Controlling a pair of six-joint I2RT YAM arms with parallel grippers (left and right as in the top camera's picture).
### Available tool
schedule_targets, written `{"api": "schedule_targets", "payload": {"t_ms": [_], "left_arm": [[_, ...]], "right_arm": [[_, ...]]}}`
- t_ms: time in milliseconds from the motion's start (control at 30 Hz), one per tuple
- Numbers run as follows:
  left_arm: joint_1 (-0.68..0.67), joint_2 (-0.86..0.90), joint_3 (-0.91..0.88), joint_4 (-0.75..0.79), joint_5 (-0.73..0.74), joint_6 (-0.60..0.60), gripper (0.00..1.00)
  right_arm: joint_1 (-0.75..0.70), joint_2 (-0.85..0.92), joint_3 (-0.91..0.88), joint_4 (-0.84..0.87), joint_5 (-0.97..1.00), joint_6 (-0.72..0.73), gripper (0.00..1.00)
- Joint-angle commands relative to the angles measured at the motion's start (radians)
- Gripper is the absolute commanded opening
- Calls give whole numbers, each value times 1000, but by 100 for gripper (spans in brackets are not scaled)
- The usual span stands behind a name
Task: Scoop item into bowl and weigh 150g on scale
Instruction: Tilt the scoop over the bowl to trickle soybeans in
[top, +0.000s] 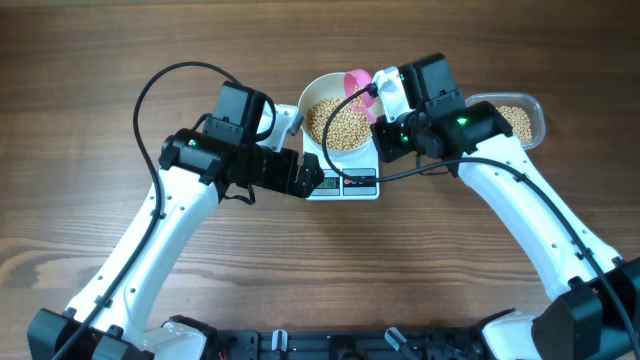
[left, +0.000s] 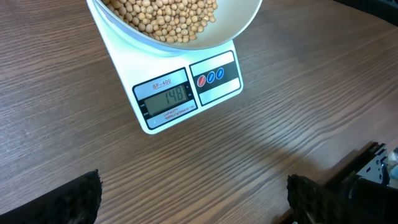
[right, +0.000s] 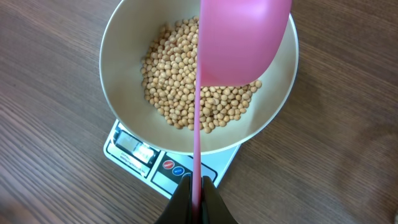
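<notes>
**Fingers clamped on scoop over bowl, reading a shade short**

Right fingers (right: 181, 202) are pinched together on the thin handle of a pink scoop (right: 242, 43). Left fingers (left: 74, 202) stand wide apart and hold nothing, well above the wooden surface (top: 100, 220) just in front of the scale (left: 121, 62).

The bowl (right: 118, 81) sits square on the scale, with a good layer of beans (right: 180, 81) across its bottom. A clear container (top: 536, 108) with more of them lies to the right of the bowl, past the right wrist.

The scoop's long axis runs straight out from the right fingers, and its head hangs over the bowl's far side. I cannot tell whether anything is left in it.

The display (left: 168, 98) seems to read 148, so I judge a few more are needed. The right arm is the one placed to fetch them.
</notes>
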Motion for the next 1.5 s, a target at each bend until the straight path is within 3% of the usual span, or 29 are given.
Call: {"api": "schedule_targets", "payload": {"t_ms": [0,1067,1300,1467], "left_arm": [[0,5,5,2,10,15,100],[0,5,5,2,10,15,100],[0,5,5,2,9,15,100],[0,5,5,2,10,15,100]], "right_arm": [[5,-17,15,6,-17,14,4],[5,-13,21,-13,37,-72,4],[5,-13,21,-13,-34,-63,4],[5,-13,21,-13,-97,26,4]]}}
